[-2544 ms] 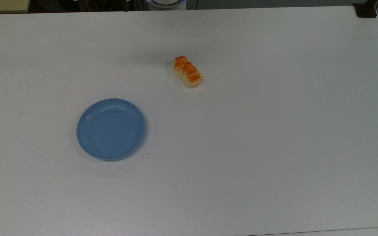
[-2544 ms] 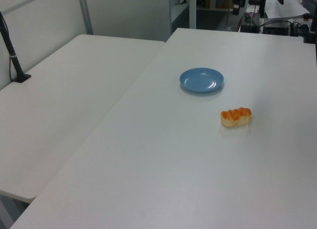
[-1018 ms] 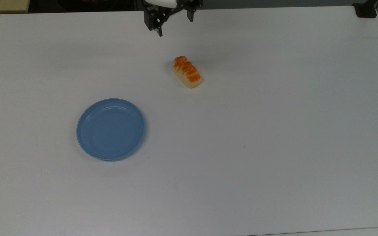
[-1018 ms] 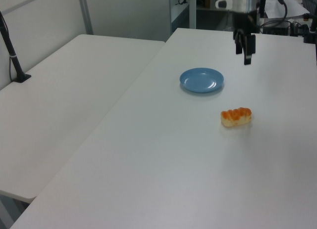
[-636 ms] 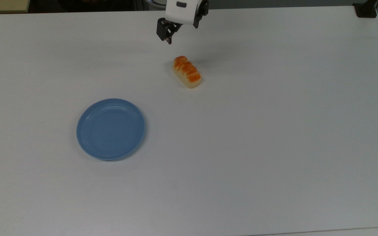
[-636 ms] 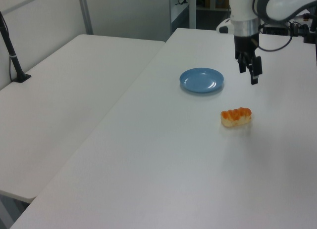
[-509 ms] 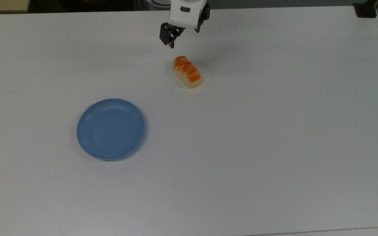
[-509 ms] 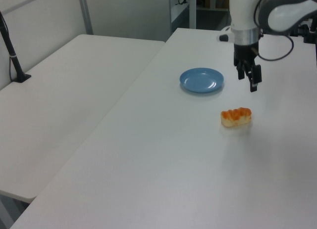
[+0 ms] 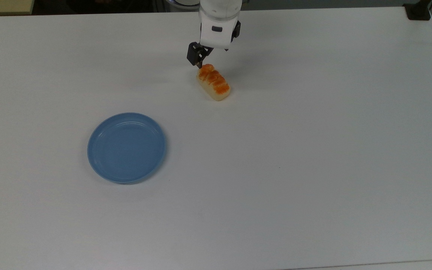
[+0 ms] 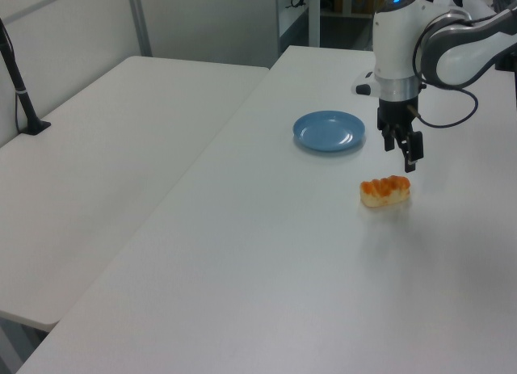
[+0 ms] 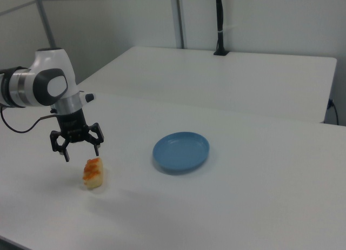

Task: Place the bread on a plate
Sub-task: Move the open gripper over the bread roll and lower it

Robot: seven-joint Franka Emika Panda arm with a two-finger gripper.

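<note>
On the white surface (image 9: 313,168), well apart from the round light-blue plate (image 9: 126,147), the small oblong cream loaf with glossy orange-brown braided top (image 9: 213,83) looks light, slippery; the spread end effector (image 11: 76,146) above should pinch its pale sides.

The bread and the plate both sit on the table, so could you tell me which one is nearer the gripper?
The bread: the open gripper hangs just above its end, while the blue plate lies well apart, untouched.

A white tabletop (image 9: 313,168) spans the scene. A second white table (image 10: 105,172) adjoins it, carrying a black clamped pole (image 10: 20,95) at its edge.
</note>
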